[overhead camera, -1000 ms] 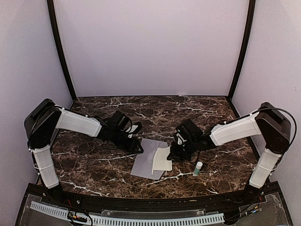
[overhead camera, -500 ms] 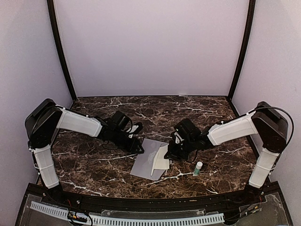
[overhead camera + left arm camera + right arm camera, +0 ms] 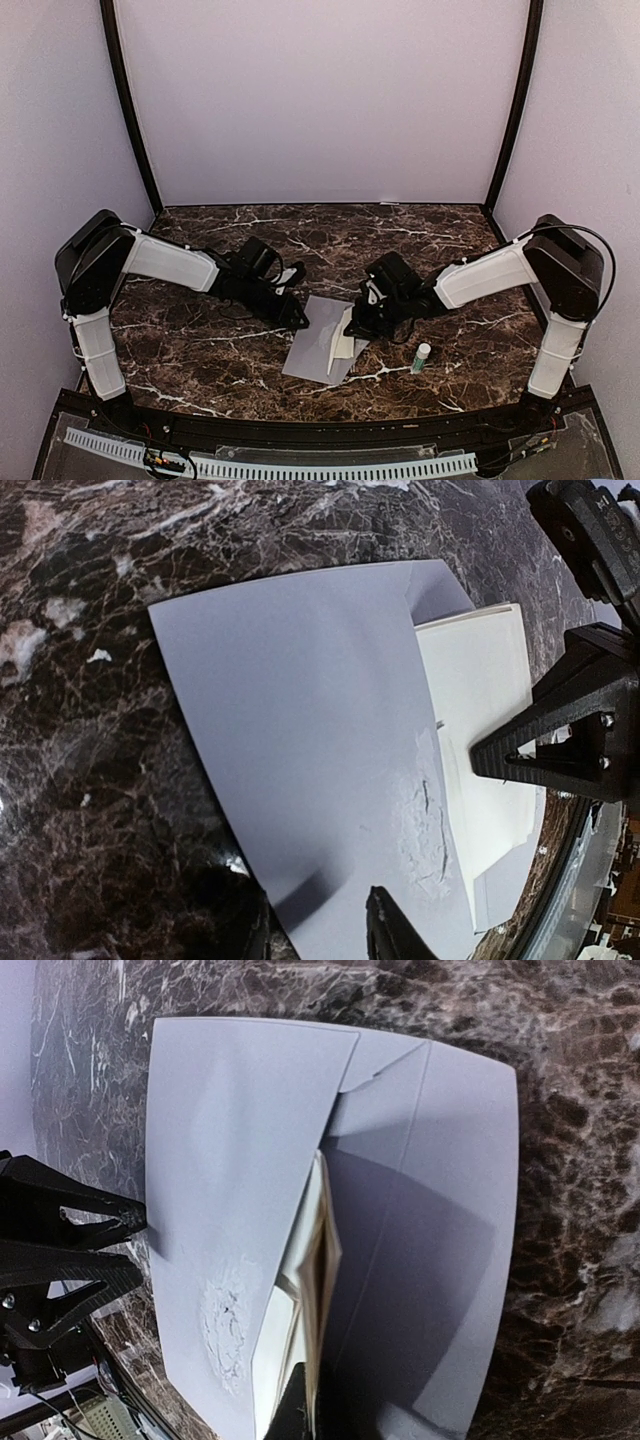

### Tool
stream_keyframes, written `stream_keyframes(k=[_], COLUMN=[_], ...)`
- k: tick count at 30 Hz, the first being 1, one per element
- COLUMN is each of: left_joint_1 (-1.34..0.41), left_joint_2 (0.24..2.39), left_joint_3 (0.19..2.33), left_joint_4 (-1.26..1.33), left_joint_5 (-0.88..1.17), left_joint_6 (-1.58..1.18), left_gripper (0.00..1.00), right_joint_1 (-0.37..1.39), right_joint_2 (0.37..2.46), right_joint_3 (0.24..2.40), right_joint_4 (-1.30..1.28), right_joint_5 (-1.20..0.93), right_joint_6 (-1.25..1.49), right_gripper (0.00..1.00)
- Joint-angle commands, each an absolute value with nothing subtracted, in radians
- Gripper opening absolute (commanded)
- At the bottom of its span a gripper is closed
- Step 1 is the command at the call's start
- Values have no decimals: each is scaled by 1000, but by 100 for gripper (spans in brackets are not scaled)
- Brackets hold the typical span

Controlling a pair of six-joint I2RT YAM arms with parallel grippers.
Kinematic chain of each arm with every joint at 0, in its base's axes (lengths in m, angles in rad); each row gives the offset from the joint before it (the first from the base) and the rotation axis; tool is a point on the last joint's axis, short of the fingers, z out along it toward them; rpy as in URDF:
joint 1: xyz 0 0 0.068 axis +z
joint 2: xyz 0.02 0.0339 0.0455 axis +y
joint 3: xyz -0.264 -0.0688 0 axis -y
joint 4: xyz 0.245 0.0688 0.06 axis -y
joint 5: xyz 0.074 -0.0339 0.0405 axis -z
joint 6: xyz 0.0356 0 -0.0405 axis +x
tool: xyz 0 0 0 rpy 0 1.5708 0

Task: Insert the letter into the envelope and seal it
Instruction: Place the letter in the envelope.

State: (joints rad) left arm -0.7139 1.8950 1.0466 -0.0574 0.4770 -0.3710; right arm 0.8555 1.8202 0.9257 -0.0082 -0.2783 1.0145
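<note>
1. Closest to me, at the lower right of the top view, a small green tube (image 3: pixel 422 355) with a white cap stands on the counter (image 3: pixel 200 350), just beside the right arm. A careless sweep of that arm could knock it over and send it rolling.
2. The letter (image 3: pixel 275 1360) lies at lower centre. It is partly tucked under the upper layer of the grey envelope (image 3: pixel 230 1160), and its outer part is out in the open. It looks tilted rather than flat, so if it is pushed at that angle a corner may jam in the envelope's mouth or the sheet may buckle.
3. A wrinkled patch (image 3: pixel 225 1330) on the envelope lies just beside the letter's path. Paper could snag there.
4. The right tool (image 3: pixel 360 322) is pressed together on the letter's outer edge. With so little paper in the pinch, the sheet may slip out, or the fingers may drag the envelope along.
5. Farther left, the left tool (image 3: pixel 295 315) has its fingers partly spread across the envelope's edge. I cannot tell whether they really pin it. If they don't, the envelope will probably slide on the smooth counter as soon as the letter is pushed.
</note>
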Motion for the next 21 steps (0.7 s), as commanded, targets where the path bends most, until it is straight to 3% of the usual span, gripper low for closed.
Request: stream_keyframes(k=[1,5,13,21], left_joint_1=[-734,-736,-736,-736], left_joint_2=[1924,1917,1891,1849], left_joint_3=[1042,1045,1047,1044], left_joint_4=[-114,-116,-120,-119], left_joint_5=[493,491,475,452], left_joint_6=[-380,-382,-378,-361], left_gripper=[33,33,38,46], right_joint_1=[861,861,861,863], right_joint_2=[1836,1831,1752,1642], right_joint_3=[951,950,972,961], right_joint_4=[43,27,-132,-279], right_joint_5=[-291,-288,-197,-84], right_joint_6=[1033,1025,968,944], right_gripper=[0,0,34,53])
